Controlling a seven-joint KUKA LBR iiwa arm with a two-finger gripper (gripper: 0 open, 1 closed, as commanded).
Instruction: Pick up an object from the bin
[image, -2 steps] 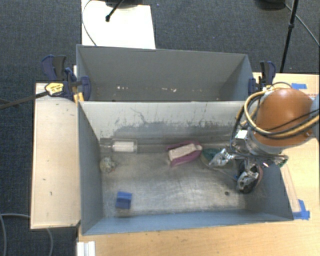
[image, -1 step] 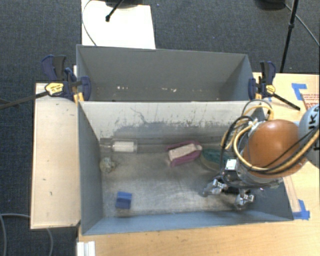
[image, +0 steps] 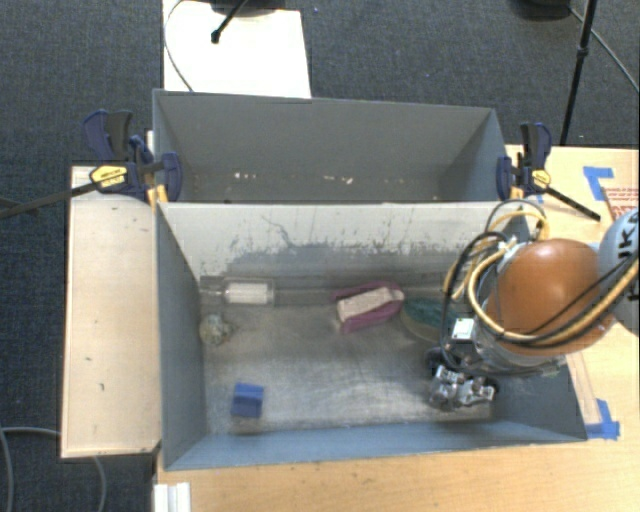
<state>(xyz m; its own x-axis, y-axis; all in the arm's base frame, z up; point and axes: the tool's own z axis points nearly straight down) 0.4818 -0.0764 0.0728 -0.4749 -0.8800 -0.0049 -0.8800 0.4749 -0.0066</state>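
A teal round disc (image: 424, 314) lies toward the right of the scuffed grey metal bin (image: 330, 372), partly hidden by the arm (image: 545, 290). The end effector (image: 462, 390) hangs low just in front of it; how wide it stands I cannot tell. Left of the disc lies a pink-and-purple block (image: 368, 305), further left a clear tube (image: 248, 293), and a small blue cube (image: 246, 401) sits front left.

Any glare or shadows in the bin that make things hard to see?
Camera view: a pale sheen streaks the bin along its far wall, and the clear tube at its foot nearly blends in; same view, the blue block casts a small dark shadow.
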